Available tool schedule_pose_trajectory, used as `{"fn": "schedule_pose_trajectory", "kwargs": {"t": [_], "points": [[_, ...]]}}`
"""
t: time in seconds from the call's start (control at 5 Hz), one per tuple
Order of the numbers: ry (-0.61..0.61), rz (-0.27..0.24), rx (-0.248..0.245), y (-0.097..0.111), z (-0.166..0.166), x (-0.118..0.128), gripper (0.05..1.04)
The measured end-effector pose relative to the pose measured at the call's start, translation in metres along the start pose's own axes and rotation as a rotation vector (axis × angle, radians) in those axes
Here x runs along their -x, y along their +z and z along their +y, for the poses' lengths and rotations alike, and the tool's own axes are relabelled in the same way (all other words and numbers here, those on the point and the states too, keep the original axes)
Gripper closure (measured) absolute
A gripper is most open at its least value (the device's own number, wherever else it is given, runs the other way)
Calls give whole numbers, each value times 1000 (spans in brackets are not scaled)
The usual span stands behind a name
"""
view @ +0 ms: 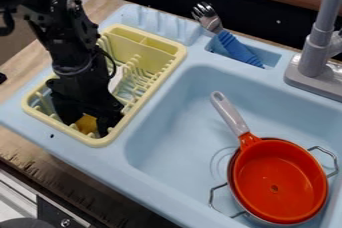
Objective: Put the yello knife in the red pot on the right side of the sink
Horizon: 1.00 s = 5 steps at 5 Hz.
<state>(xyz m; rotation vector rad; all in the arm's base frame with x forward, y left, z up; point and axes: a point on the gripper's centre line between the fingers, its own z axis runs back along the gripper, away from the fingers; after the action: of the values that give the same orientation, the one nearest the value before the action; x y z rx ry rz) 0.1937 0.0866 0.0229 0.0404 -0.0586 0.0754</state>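
Yellow knife (pixel 86 121), probably, within your spread gripper (pixel 86 127), inside the rack (pixel 153 89); grasping step: close, then lift toward red pot (pixel 267 167).

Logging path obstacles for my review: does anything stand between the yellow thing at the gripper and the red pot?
Yes: the dish rack's rim and then the sink's ledge lie between the yellow thing and the red pot, whose open top nothing visible covers.

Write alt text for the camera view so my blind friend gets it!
A black robot gripper hangs open over something yellow in a pale yellow dish rack. Beside the rack, a red pot sits in a blue sink, with a blue-handled fork behind.
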Motion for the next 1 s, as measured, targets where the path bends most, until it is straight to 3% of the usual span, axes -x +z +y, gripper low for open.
{"fn": "schedule_pose_trajectory", "kwargs": {"t": [0.4, 0.8, 1.0], "points": [[48, -7, 22, 1, 4, -1, 591], [39, 2, 27, 6, 7, -1, 616], [54, -28, 21, 22, 9, -3, 616]]}}
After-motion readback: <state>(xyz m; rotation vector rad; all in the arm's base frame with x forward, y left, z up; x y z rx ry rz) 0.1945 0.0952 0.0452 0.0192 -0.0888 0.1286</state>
